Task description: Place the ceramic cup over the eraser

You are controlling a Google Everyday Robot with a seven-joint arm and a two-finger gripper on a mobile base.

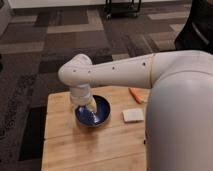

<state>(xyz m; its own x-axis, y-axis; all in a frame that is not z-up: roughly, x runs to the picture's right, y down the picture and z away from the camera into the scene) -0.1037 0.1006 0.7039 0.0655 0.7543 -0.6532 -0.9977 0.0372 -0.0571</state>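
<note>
Over the table's (60,145) left half, the gripper (89,106) hangs above the blue bowl (102,112), and I can't tell its grip. The pale bit below looks like the cup (93,104), long axis near upright, can't tell which end's up. Right of that are the eraser (132,115) and an orange thing (135,95).

My white, smooth-shelled arm (120,70) reaches sideways from my bulky white torso (180,110), bends at its rounded elbow (75,72) and drops straight down. My pale gripper (88,105) hangs directly beneath that bend, pointing downward.
</note>
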